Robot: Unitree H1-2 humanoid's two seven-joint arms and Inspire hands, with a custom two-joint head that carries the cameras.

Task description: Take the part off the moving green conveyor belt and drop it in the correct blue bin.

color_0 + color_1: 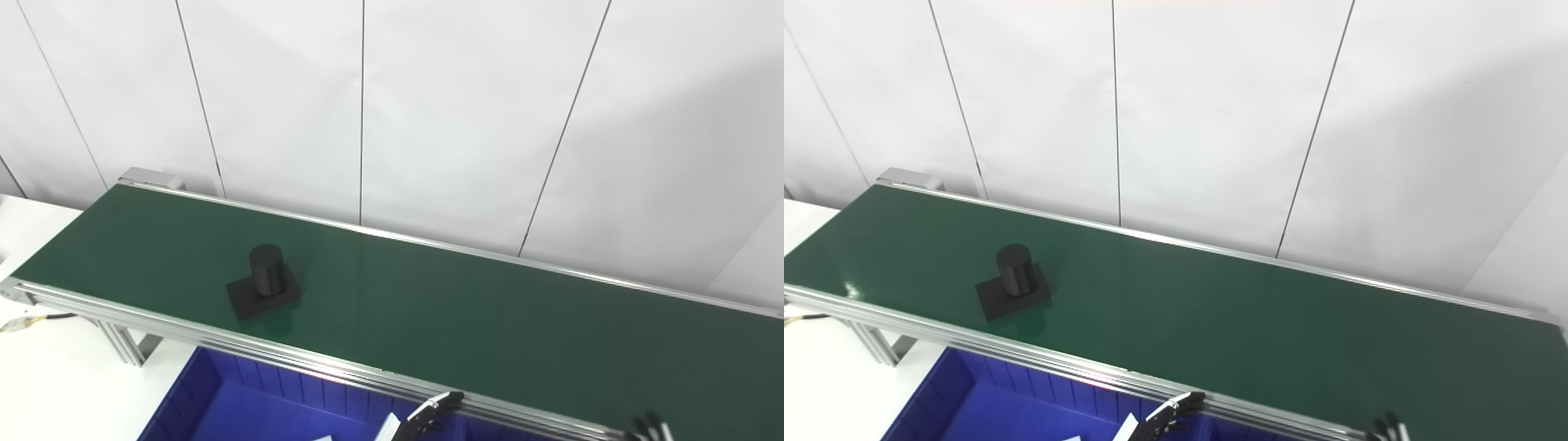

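Fingers (444,404) of the left hand (422,419) poke up at the bottom edge, grip unclear, right hand (649,427) fingertips barely showing, equally unclear, black part (264,282) upright on the green conveyor belt (465,312) toward its left, blue bin (245,404) below the belt's near rail.

— Where's the part (264,283) from my seat?
— On the conveyor belt (465,312), toward its left end, nearer the front rail.
— And the bin (202,404)?
— Below the belt's front edge, left of my left robot hand (429,416); my right robot hand (649,427) sits far right.
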